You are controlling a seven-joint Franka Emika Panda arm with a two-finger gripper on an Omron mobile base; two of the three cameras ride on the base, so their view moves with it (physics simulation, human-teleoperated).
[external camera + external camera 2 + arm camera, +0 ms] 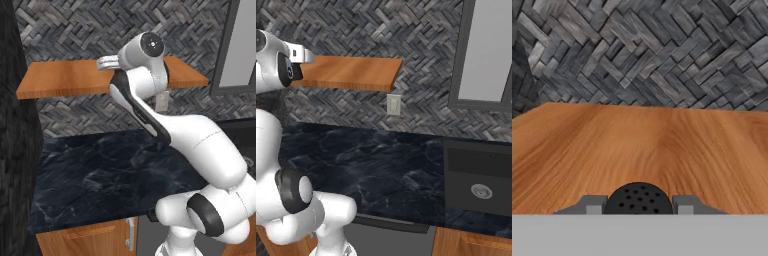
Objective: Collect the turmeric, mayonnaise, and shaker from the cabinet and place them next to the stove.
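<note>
The shaker shows its dark, perforated round top at the bottom of the hand view. It sits between my two grey fingertips, which press against its sides. My gripper is shut on it just above the orange-brown board of the cabinet. From the base, my hand reaches over the cabinet from the front, and its fingers show just above the board. The hand also shows at the left end of the cabinet. The turmeric and the mayonnaise are out of view.
Below the shelf runs a black marble counter against a grey woven-tile wall. A wall socket sits under the shelf's right end. A dark sink is set into the counter at the right, under a grey framed panel.
</note>
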